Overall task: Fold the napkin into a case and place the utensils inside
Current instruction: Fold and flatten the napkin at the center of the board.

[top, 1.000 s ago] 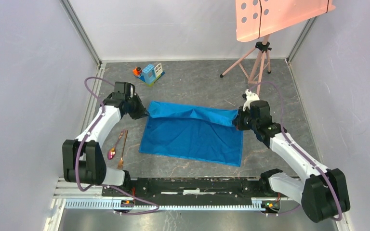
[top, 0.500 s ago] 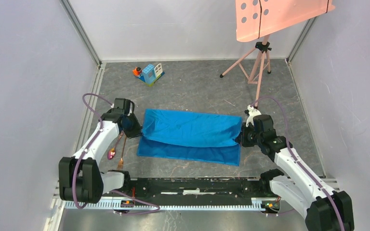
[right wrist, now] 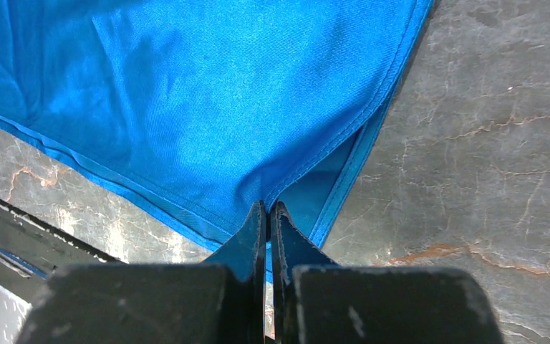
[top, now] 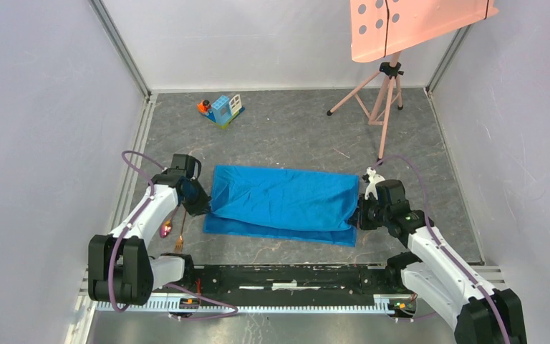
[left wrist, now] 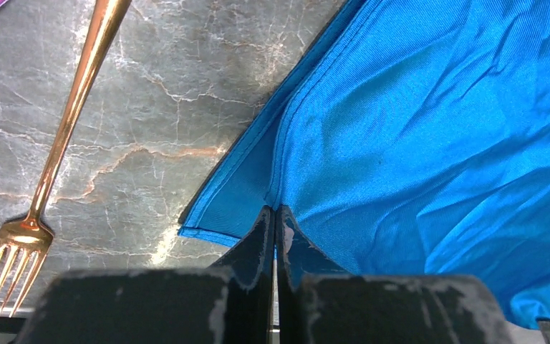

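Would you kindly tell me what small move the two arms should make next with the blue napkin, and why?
Probably draw both held corners a little farther toward the near side. The left gripper and right gripper are each shut on a corner of the napkin, which is folded over itself. A strip of the lower layer shows past the top layer's near edge, so the edges are not yet aligned.

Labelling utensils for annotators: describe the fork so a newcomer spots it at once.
Start at the blue napkin in the middle of the table. Just off its left edge, beside the left gripper, lie two copper utensils. The fork is the one nearer the napkin, with tines toward the table's near edge; the spoon has a purplish bowl.
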